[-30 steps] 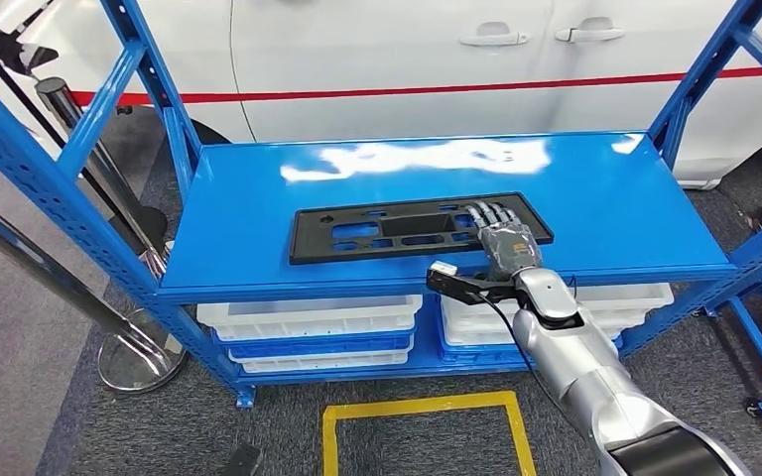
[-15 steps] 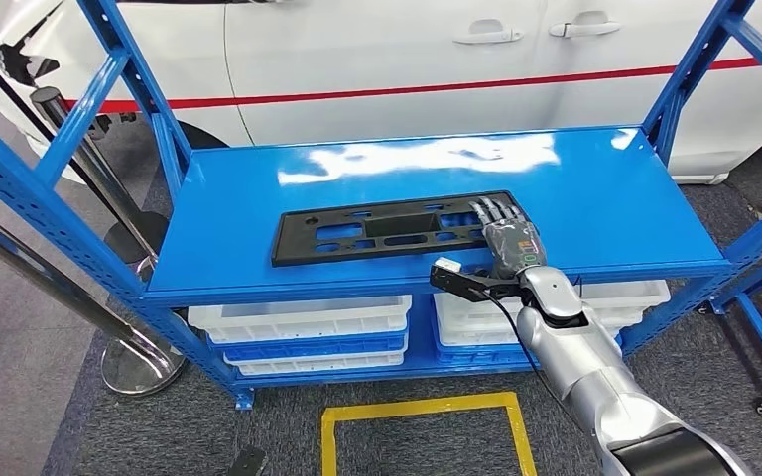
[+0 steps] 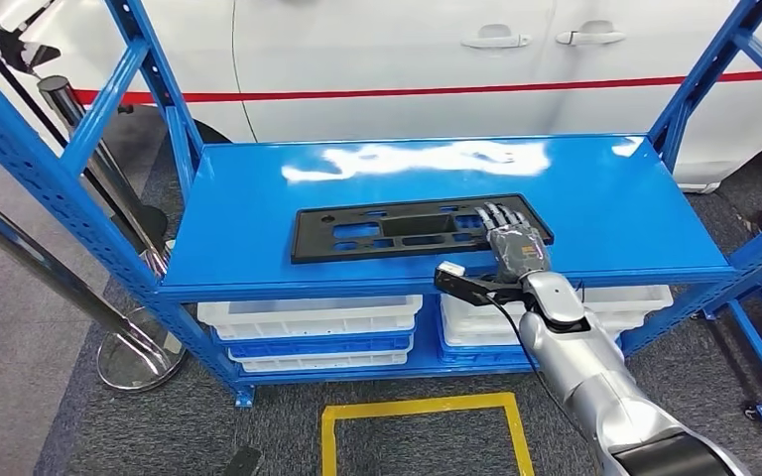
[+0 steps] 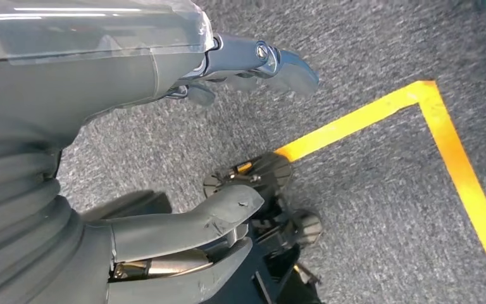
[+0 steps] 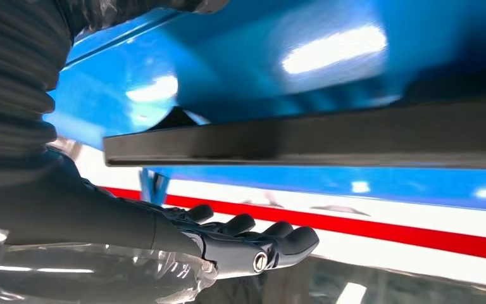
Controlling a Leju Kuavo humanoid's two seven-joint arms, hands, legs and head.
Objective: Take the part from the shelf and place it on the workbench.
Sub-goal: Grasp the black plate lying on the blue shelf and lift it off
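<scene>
Lying tilted on the blue shelf (image 3: 258, 253), the black plastic panel (image 3: 397, 230) looks light, stiff, slippery; its 3 o'clock end is covered by the right robot hand (image 3: 512, 241), fingers extended, grip unconfirmed.

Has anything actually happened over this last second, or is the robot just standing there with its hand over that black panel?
Very little. The view swayed sideways and came back, so the camera moved, not the things. The right hand stays hovering over the right end of the black panel, which lies tilted in the same spot on the blue shelf. Nothing was picked up or let go. The left hand hangs over the floor.
</scene>
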